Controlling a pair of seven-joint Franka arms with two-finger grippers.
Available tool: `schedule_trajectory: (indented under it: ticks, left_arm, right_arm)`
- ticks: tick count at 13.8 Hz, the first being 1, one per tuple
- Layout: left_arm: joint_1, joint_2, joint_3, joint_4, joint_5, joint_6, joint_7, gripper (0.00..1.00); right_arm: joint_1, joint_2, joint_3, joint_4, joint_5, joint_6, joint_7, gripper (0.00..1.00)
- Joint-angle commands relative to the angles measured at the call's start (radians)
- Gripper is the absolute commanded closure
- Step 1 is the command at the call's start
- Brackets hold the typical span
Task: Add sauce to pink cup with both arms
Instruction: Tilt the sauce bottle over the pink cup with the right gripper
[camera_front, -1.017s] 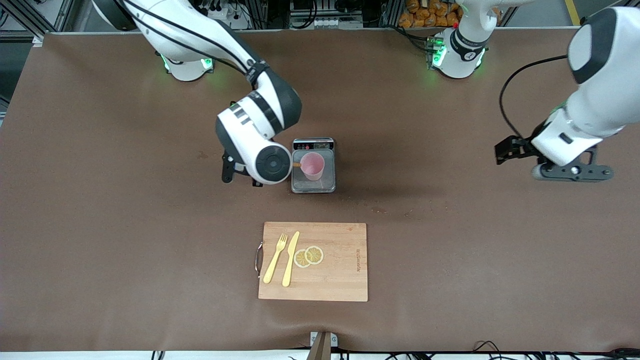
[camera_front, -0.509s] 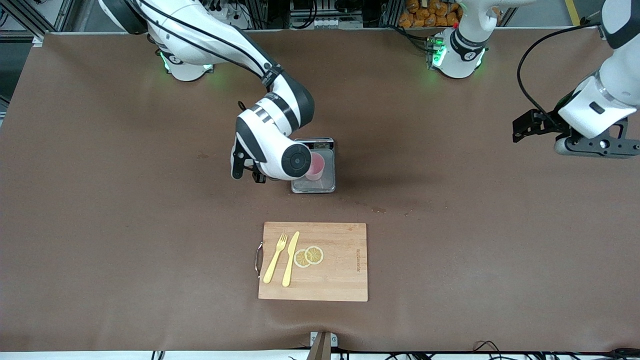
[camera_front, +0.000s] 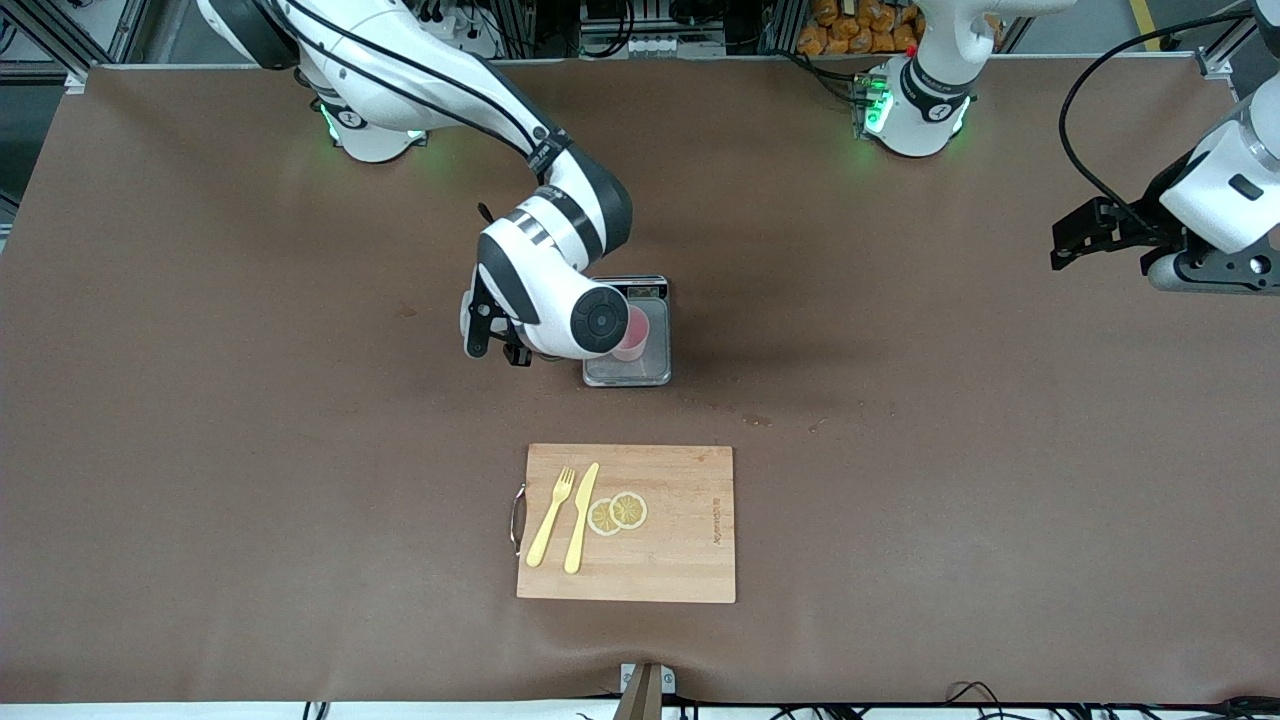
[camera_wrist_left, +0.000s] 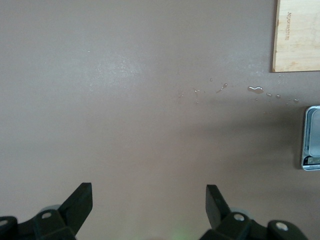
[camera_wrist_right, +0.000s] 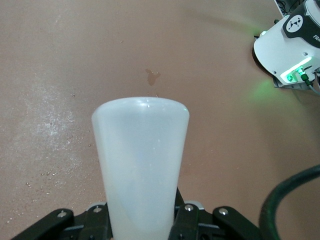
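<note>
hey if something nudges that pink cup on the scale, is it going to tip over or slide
The pink cup is probably light: it looks like thin plastic with no handle, so a nudge would likely move it. It stands upright on the scale's smooth plate, so it may slide before tipping. The right claw, shut on the squeeze bottle, is over it, so a bump is possible.

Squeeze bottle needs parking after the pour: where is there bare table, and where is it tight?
Bare: the stretch between the scale and the cutting board, and the table toward either arm's end. Crowded: the pink cup on the scale, where the right gripper holds the squeeze bottle. The open left gripper waits.
</note>
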Motion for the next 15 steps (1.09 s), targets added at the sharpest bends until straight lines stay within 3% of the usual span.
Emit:
schedule_trajectory:
  ticks: [1,4,8,11,15]
  left_arm:
    - [-0.018,-0.010,0.019,0.011,-0.016,-0.020,-0.023,0.00]
    - [-0.018,-0.011,0.016,0.011,-0.012,-0.022,-0.014,0.00]
    - [0.018,-0.008,-0.020,0.009,-0.006,-0.040,-0.006,0.00]
    - [0.019,-0.004,-0.020,0.009,-0.006,-0.039,-0.006,0.00]
    - [0.013,-0.002,-0.020,0.011,-0.004,-0.031,-0.006,0.00]
  right_arm:
    - [-0.016,-0.012,0.008,0.012,0.013,-0.018,0.007,1.00]
    - [-0.029,-0.014,0.010,0.023,0.029,-0.016,-0.010,1.00]
    - [-0.106,-0.040,0.013,0.029,0.127,-0.021,-0.101,1.00]
    - [-0.141,-0.052,0.014,0.029,0.153,-0.021,-0.139,1.00]
    - [-0.239,-0.102,0.013,0.031,0.286,-0.018,-0.264,1.00]
